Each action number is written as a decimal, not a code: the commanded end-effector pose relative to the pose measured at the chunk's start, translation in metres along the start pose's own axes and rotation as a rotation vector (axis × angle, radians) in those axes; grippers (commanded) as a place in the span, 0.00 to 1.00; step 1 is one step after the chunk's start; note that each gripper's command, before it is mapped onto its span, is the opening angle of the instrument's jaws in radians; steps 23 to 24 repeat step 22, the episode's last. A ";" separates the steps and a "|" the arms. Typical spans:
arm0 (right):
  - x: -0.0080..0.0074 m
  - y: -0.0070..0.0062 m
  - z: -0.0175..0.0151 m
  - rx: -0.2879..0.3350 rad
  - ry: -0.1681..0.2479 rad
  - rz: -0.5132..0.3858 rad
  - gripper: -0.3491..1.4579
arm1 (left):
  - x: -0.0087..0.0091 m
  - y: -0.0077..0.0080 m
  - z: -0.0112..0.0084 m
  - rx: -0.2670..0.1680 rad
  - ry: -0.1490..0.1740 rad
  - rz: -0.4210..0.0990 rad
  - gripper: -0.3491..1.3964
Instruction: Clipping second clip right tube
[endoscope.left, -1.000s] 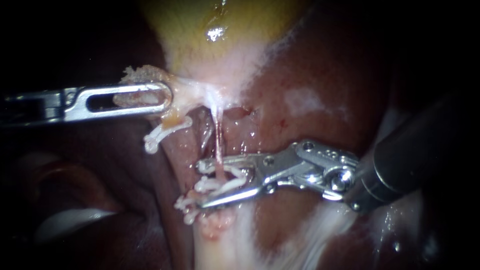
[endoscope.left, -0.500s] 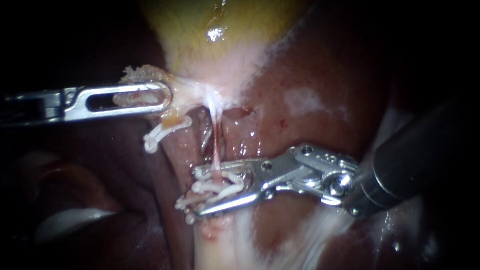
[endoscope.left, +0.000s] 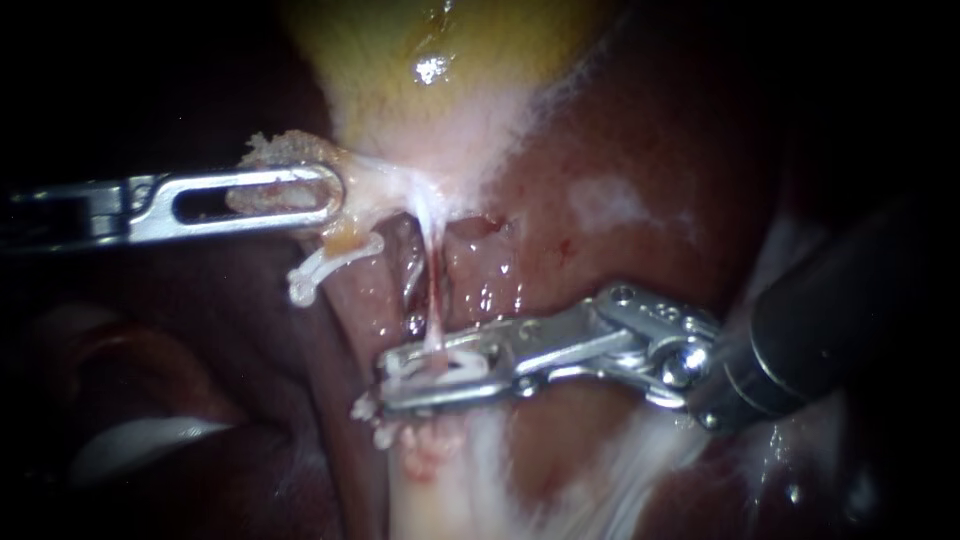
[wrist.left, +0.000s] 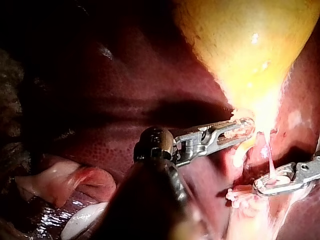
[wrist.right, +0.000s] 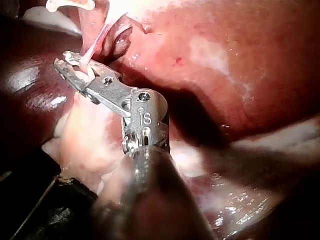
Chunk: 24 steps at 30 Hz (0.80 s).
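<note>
End effector of your right silver instrument (endoscope.left: 388, 380) clamps 1 white plastic clip (endoscope.left: 445, 363) around the thin pink tube (endoscope.left: 436, 300); your left slotted instrument (endoscope.left: 328, 195) grips pale gallbladder tissue (endoscope.left: 285, 150).

Yellow gallbladder (endoscope.left: 400, 50) above dark red liver (endoscope.left: 640, 130)

The left instrument (endoscope.left: 325, 195) is gripping pale tissue (endoscope.left: 275, 150) at the gallbladder's (endoscope.left: 420, 60) lower end, its jaws lying together on it. The right instrument (endoscope.left: 392, 378) is pressing its 2 jaws onto a white clip (endoscope.left: 440, 366) that is straddling the thin pink tube (endoscope.left: 436, 285) hanging from the gallbladder. An upper clip (endoscope.left: 325, 265) is sitting just below the left jaws, and lower clips (endoscope.left: 372, 420) are showing just under the right jaws. The liver (endoscope.left: 620, 180) is lying behind.
</note>
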 end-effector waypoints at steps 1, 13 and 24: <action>-0.0001 0.0003 -0.0003 -0.008 -0.012 -0.002 0.00 | 0.0000 0.0000 0.0000 0.000 0.000 0.000 0.06; -0.0003 0.0007 -0.0008 -0.026 -0.047 0.006 0.00 | 0.0000 0.0001 0.0000 0.000 0.000 0.000 0.06; -0.0002 0.0007 -0.0009 -0.025 -0.047 0.006 0.00 | 0.0000 0.0001 0.0000 0.000 0.000 0.000 0.05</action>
